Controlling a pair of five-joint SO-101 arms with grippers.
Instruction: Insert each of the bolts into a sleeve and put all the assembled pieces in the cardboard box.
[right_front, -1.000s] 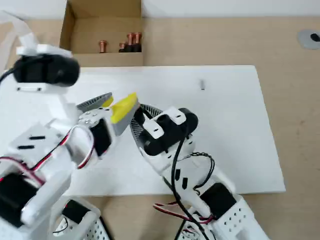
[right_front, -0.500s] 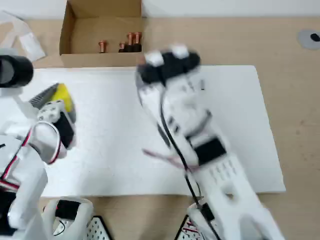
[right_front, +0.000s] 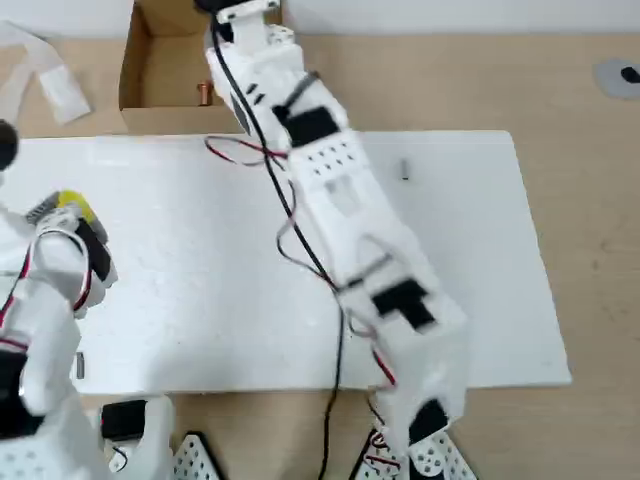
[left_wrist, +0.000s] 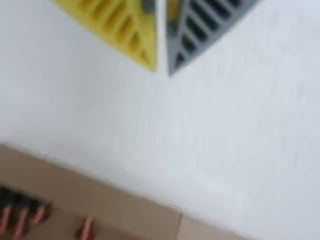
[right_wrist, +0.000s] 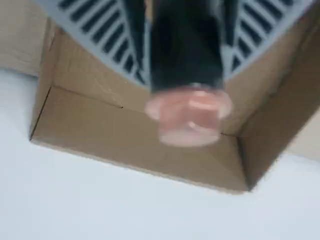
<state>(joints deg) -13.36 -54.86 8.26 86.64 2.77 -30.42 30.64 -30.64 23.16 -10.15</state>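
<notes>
Copper bolt (right_wrist: 189, 120) in black sleeve (right_wrist: 185, 50) between right jaws (over cardboard box (right_wrist: 125, 145))

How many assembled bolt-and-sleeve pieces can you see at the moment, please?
5, as far as blur allows: one assembled piece in the right gripper at the cardboard box; inside it, three clustered and one apart. The arm may hide more.

High camera looks down over the white board (right_front: 480, 260), cardboard box (right_front: 135, 70) at its far edge. Left wrist camera skims low over the board, facing the box. Right wrist camera sits tight at the box, behind its assembled piece (right_wrist: 189, 117). All three share the box.
</notes>
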